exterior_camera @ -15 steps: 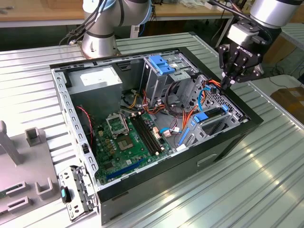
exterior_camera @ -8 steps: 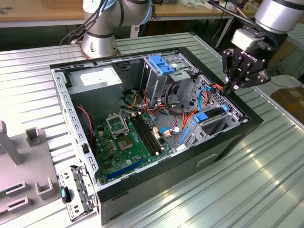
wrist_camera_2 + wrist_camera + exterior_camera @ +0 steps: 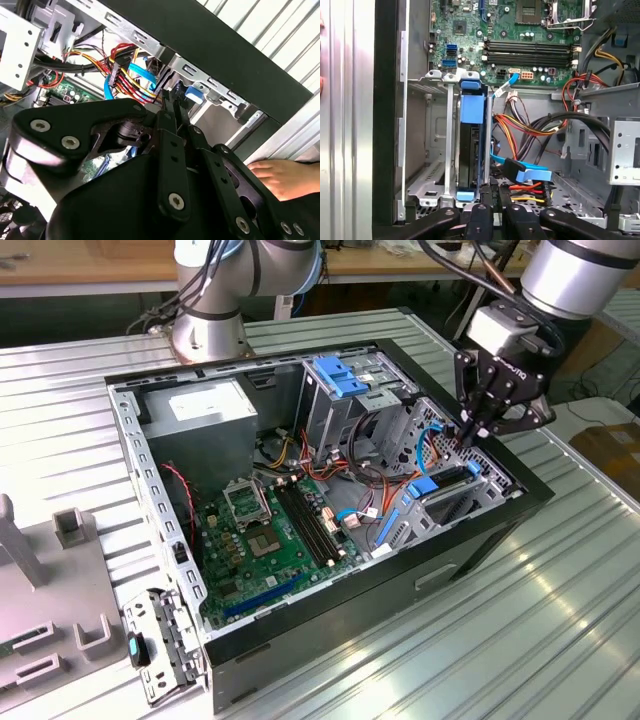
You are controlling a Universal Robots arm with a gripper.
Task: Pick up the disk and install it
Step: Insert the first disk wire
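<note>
The gripper [image 3: 468, 437] hangs over the open computer case [image 3: 480, 530] at the exterior view's right, its tip down at the drive cage [image 3: 455, 490] near the case's front wall. The case lies on its side on a ribbed metal bench [image 3: 560, 620].

In the first wrist view the disk [image 3: 470, 150] stands on edge inside the metal cage [image 3: 427, 150], a black body edged by a blue plastic frame, with a blue tab at each end. The fingers [image 3: 485, 212] sit just at the near end of the disk, drawn close together; they are not grasping the disk, and whether they hold anything else, I cannot tell. The second wrist view shows the 2 black fingers [image 3: 172, 107] lying side by side with almost no gap, their tips in among the cables at the cage.

Beside the disk runs a bundle of red, yellow and orange wires [image 3: 530, 125] and a blue flat cable [image 3: 530, 172]. The green motherboard [image 3: 270, 540] covers the case floor, with a grey power-supply box [image 3: 205, 425] in the far corner. A second blue bracket [image 3: 340, 375] sits on top of the upper bay.

A person's hand [image 3: 287, 177] rests beside the case's outer wall in the second wrist view.
</note>
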